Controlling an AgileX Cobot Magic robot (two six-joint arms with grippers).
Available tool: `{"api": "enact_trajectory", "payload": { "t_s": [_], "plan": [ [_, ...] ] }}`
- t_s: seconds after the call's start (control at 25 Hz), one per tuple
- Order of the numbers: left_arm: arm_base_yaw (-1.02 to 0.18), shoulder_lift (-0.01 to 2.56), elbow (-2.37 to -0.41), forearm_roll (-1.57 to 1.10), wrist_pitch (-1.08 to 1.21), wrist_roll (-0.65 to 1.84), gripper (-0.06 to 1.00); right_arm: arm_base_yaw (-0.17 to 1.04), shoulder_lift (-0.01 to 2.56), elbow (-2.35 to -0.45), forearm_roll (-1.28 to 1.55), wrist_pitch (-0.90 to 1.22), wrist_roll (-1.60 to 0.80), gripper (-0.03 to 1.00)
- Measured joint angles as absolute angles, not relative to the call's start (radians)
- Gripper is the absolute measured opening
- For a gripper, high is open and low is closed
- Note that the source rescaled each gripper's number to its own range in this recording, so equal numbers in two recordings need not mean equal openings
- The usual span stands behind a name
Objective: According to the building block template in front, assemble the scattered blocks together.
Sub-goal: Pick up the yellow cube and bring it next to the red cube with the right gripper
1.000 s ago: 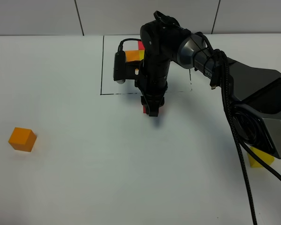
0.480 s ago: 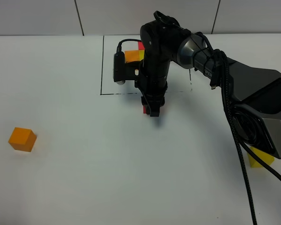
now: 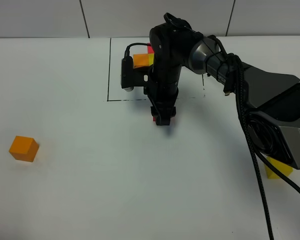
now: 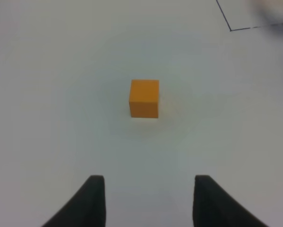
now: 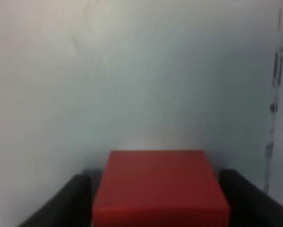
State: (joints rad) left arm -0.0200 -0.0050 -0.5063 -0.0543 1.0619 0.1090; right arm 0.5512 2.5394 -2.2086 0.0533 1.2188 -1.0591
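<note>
Table (image 3: 89,190): white, with a thin black rectangle (image 3: 109,70) drawn at the far middle.
Building block template (image 3: 142,60): inside that rectangle at its far side. Orange and yellow faces show, with a strip of red behind them. The right arm (image 3: 165,60) hides the rest.
Right gripper (image 3: 162,119): points down at the table, just outside the near edge of the rectangle.
Right jaws: in the wrist view (image 5: 153,182) one dark finger stands on each side of the red cube (image 5: 160,189). I cannot tell whether they pinch it or only flank it.
Red cube: from the high camera only a red sliver (image 3: 154,119) shows beside the fingertips, near the template but apart from it. Contact with the table cannot be made out.
Orange cube (image 3: 24,148): alone on the table, far out on the left side, well apart from everything else.
Left gripper (image 4: 148,189): seen only in its wrist view, with the orange cube (image 4: 144,98) ahead of it and clear of the fingertips.
Left jaws: spread, with bare table between them and nothing held.
Yellow cube (image 3: 279,167): on the right edge of the table, partly hidden behind the right arm's base and cables.
</note>
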Motion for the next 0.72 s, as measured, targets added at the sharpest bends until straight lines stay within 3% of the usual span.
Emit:
{"api": "enact_trajectory", "payload": {
  "t_s": [0.12,0.24,0.72],
  "plan": [
    [-0.020,-0.005,-0.506,-0.054,1.062,0.109,0.01,0.551,2.539,-2.209,0.053,1.218,-1.044,0.57],
    [-0.020,-0.005,-0.506,-0.054,1.062,0.109,0.01,0.551,2.525,-2.209,0.053,1.218,-1.018,0.67],
    [-0.020,-0.005,-0.506,-0.054,1.062,0.109,0.01,0.535,2.344,-2.138,0.065,1.216,-0.699,0.70]
  ]
}}
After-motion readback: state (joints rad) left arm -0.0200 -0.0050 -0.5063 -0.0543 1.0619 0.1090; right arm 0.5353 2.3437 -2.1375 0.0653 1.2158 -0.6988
